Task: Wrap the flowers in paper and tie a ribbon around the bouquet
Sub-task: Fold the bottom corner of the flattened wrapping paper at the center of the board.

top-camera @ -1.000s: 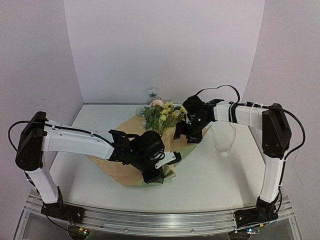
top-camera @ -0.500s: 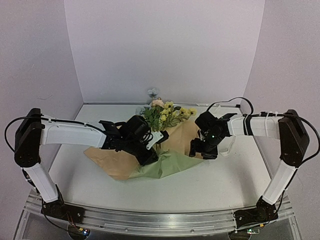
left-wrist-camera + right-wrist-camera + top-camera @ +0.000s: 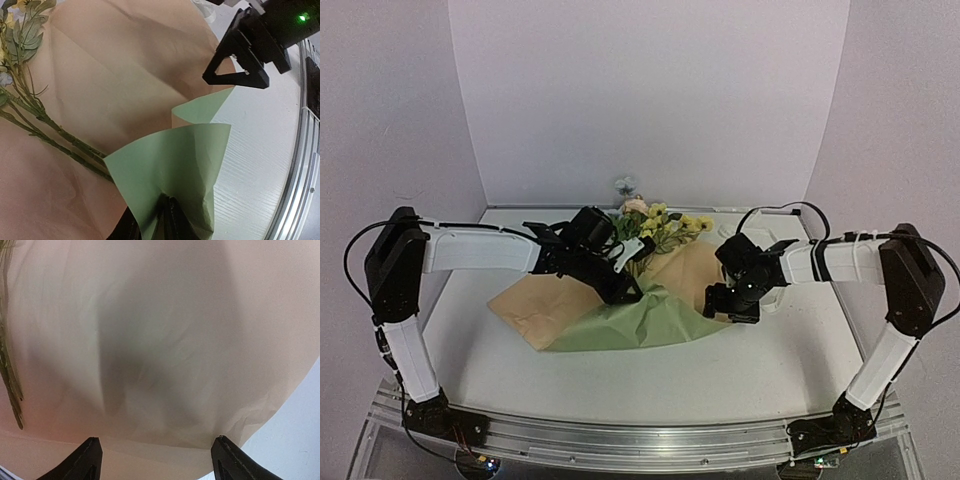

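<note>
Paper (image 3: 620, 328) lying at frame centre on surface (image 3: 720, 372), spreading left-to-right, tan face up, near edge folding over and showing green. Flowers (image 3: 655, 225) lying on paper, long axis running near-vertical in top view, blooms pointing at upper centre, stems pointing down toward left claw (image 3: 626, 290). Left claw pinching green paper corner, holding it up in peak. Right claw (image 3: 730, 308) hovering over paper's right edge, jaws gaping wide, gripping nothing.

Bolted to the metal rail (image 3: 640, 440), the left arm (image 3: 480, 262) and right arm (image 3: 845, 258) are white tubes with bulky black joints and thin black cables, and a green light (image 3: 301, 18) glows on the black right gripper (image 3: 156, 440).
</note>
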Action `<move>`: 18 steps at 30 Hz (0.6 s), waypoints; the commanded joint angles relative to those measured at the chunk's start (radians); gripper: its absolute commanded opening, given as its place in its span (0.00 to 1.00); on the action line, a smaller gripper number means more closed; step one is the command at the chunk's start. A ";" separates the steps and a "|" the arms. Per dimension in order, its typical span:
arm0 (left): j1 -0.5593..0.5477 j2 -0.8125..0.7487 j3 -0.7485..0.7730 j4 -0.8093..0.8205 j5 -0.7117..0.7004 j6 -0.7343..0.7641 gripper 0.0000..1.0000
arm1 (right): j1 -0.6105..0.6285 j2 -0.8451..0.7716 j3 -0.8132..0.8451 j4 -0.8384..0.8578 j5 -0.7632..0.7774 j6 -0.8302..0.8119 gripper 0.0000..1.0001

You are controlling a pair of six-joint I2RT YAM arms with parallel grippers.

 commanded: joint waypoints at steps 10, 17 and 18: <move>0.121 0.157 0.126 0.007 0.167 0.009 0.10 | -0.031 -0.032 -0.089 0.155 0.021 0.023 0.77; 0.155 0.229 0.196 0.015 0.153 0.012 0.09 | -0.065 -0.064 -0.146 0.173 0.031 0.055 0.76; 0.155 0.235 0.203 0.016 0.144 0.015 0.08 | -0.069 -0.070 -0.151 0.175 0.035 0.057 0.76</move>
